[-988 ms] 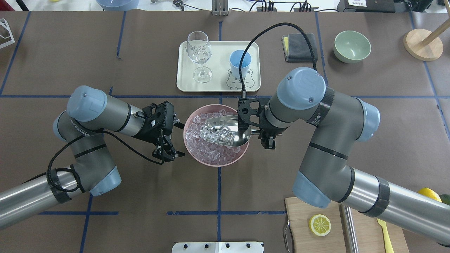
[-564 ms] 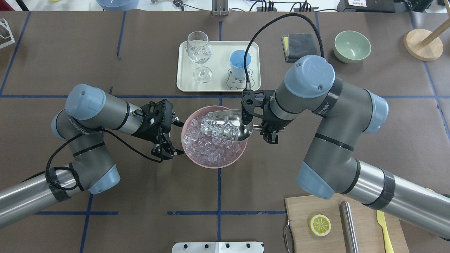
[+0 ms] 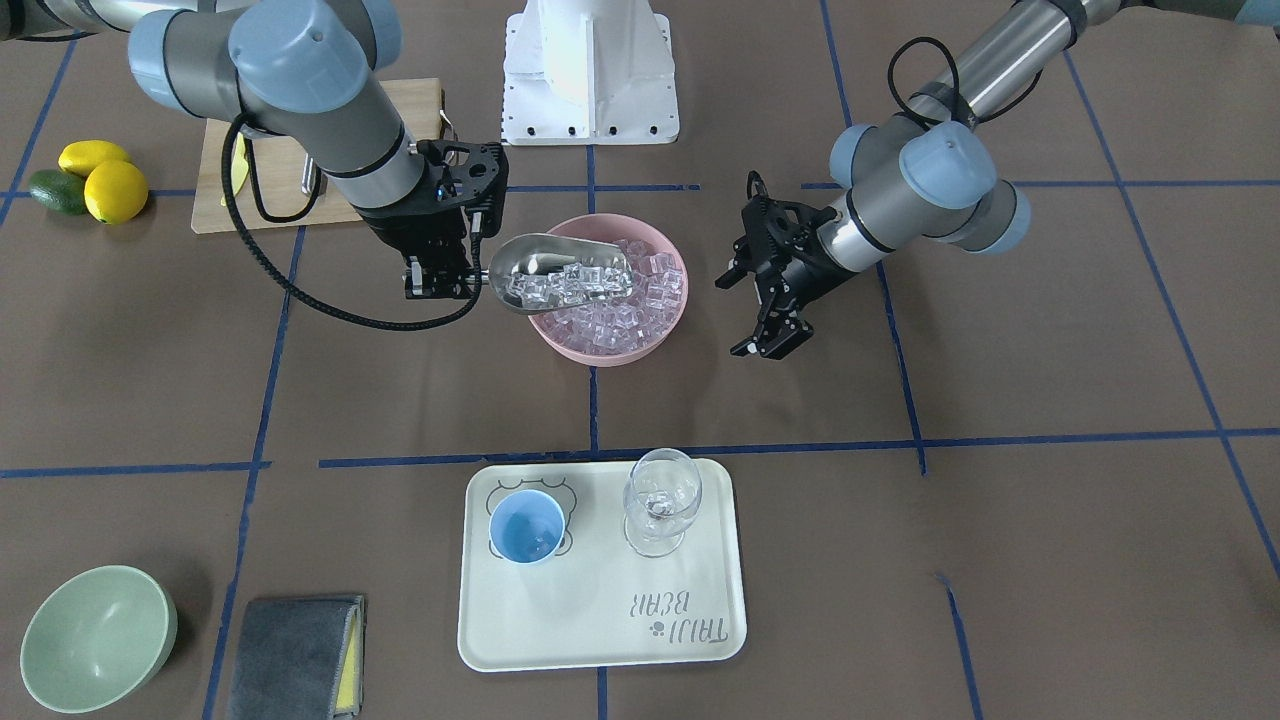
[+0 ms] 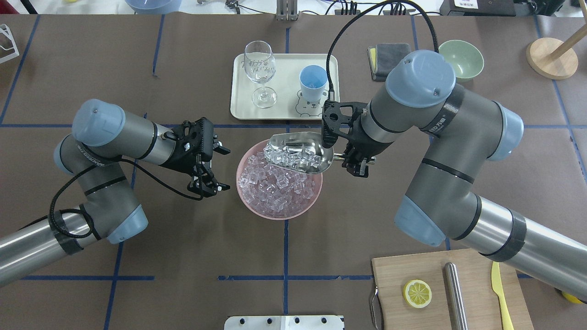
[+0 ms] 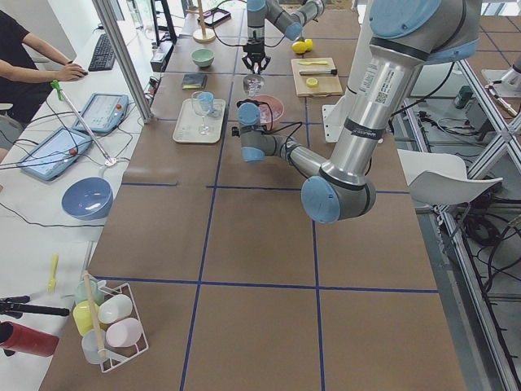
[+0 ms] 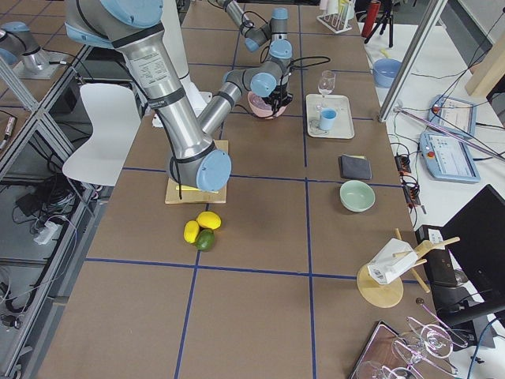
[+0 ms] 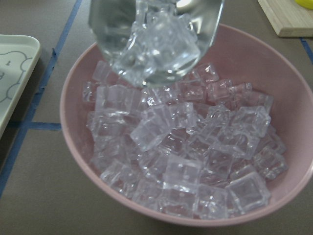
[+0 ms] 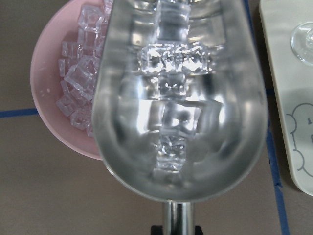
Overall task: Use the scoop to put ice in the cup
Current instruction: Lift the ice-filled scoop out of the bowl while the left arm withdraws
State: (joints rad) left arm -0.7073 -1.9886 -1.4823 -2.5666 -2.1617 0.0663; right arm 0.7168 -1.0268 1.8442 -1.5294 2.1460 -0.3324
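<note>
Seemingly the scoop (image 4: 298, 153) sticks out from between the right jaws.

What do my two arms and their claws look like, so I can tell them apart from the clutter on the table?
The left arm and right arm match: grey cylindrical links, pale-blue rounded joint caps, silver tube sections and black bands. A black braided cable runs to each wrist. The left claw and right claw are black, open-framed two-finger units.
</note>
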